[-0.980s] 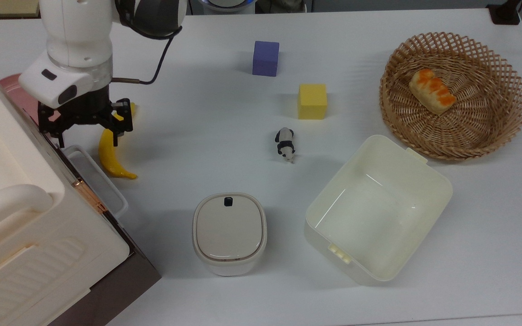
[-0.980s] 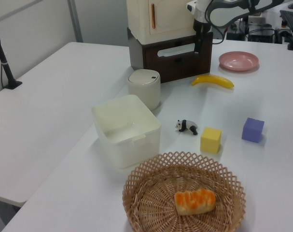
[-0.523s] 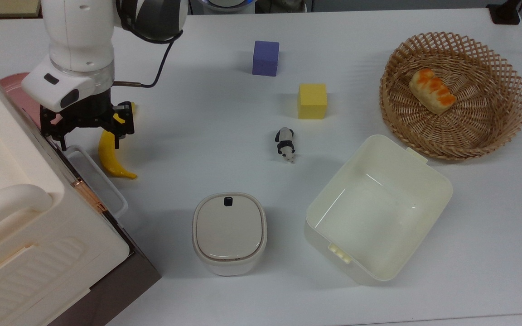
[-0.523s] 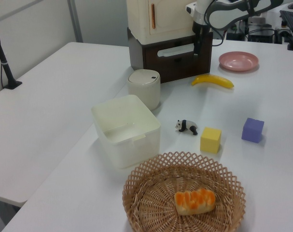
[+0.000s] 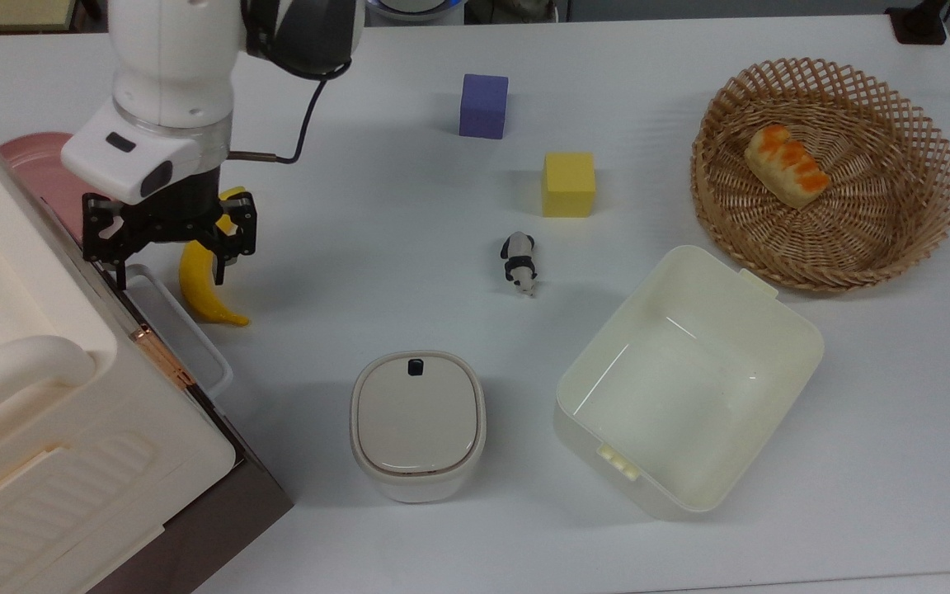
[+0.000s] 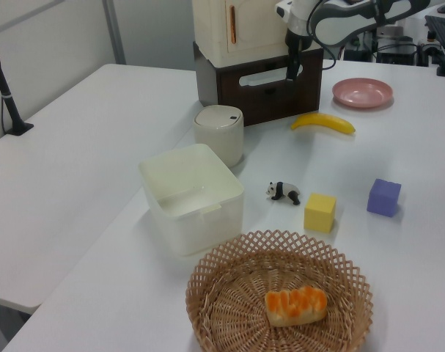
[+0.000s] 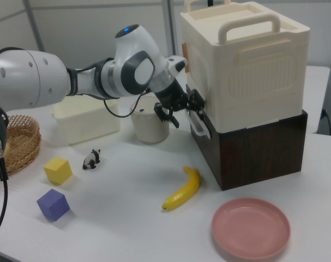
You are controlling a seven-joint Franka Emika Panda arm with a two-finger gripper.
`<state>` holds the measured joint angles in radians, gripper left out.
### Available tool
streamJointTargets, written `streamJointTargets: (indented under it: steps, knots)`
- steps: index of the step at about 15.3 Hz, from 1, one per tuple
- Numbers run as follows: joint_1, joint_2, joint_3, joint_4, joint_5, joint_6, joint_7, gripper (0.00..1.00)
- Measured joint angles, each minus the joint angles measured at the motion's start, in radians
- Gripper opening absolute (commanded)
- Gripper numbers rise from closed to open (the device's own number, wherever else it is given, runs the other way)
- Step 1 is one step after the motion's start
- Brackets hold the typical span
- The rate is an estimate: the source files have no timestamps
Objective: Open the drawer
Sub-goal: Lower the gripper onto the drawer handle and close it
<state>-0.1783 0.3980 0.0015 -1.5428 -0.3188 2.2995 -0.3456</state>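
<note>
The drawer (image 6: 270,94) has a dark brown front that sits flush in the brown cabinet under a cream case (image 7: 241,60). Its white loop handle (image 5: 182,330) (image 6: 262,76) (image 7: 199,126) sticks out from the front. My gripper (image 5: 171,266) (image 6: 289,70) (image 7: 182,111) hangs open at the handle's far end, close to the drawer front. In the top view one finger (image 5: 122,271) is beside the handle's end and the other (image 5: 223,262) is above a banana. Nothing is held between them.
A banana (image 5: 199,289) lies just below the gripper and a pink plate (image 7: 251,227) sits beside the cabinet. A lidded cream bin (image 5: 417,425), an open cream tub (image 5: 594,396), a toy panda (image 5: 519,262), yellow (image 5: 568,185) and purple (image 5: 483,106) cubes and a basket (image 5: 928,206) with bread stand farther off.
The gripper has shifted toward the top view's right and slightly down, along the drawer front toward the handle. Its fingers stay open. The drawer has not moved.
</note>
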Motion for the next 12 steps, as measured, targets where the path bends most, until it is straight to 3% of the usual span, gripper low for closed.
streamJointTargets:
  steps: [3, 12]
  knots:
    - [0.009, 0.001, 0.0, 0.012, -0.023, 0.01, 0.0, 0.86]
    - [0.022, 0.007, 0.004, 0.007, -0.143, 0.01, 0.0, 0.86]
